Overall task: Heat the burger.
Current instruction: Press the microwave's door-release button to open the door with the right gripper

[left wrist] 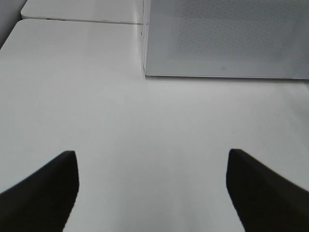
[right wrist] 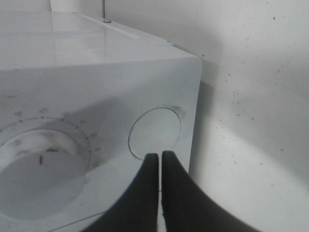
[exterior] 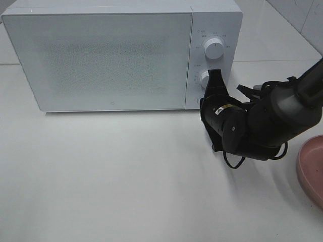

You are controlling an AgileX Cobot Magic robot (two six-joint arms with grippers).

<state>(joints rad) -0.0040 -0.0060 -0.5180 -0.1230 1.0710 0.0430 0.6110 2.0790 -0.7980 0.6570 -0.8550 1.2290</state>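
Microwave [exterior: 116, 55] on a white counter [exterior: 126, 176], door shut. The burger appears in no view. It may sit behind the frosted door, but that cannot be told, so neither its direction from either claw nor its axis can be given. The right claw [right wrist: 158, 157] has its fingers pressed together on nothing. Its tips rest at the edge of a flat round button [right wrist: 154, 130] near the corner of the control panel, just beside the lower dial [exterior: 204, 78] and below the upper dial [exterior: 214, 49]. The coming move probably turns on this contact: the claw's long axis points straight into the panel, as for a push. The left claw [left wrist: 152, 152] hangs wide and empty over bare counter by the microwave's far front corner, well apart from the controls, so the right arm is the nearer. A pink plate [exterior: 310, 166] lies at the counter's right edge. Scale marks ring both dials and a small mark sits low on the door, all too small to read; one dial shows a red index line.
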